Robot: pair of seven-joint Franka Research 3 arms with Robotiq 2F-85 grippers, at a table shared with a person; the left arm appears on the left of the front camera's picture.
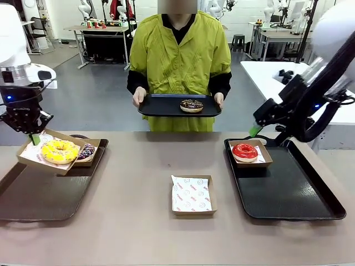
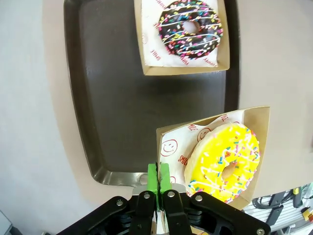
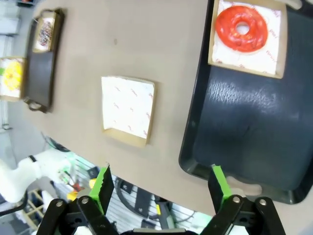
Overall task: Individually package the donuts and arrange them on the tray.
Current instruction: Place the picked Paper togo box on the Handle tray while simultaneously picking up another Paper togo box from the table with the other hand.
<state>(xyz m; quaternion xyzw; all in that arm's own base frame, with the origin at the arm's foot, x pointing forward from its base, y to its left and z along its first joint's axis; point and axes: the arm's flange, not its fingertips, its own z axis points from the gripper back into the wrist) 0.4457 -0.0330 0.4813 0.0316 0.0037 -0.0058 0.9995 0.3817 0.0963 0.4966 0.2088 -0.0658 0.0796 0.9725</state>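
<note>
1. Left gripper [image 2: 159, 178] pinches the rim of the box [image 2: 258, 132]; the yellow donut [image 2: 222, 161] sits inside, just beside the pads.
2. Ahead of it, the left tray [image 2: 112, 122] already holds the boxed sprinkle donut [image 2: 190, 32]. Best to lower the box level beside that one and release once flat.
3. Right gripper [image 3: 161, 188] is wide and empty; the red donut [image 3: 241, 28] is boxed well ahead.
</note>
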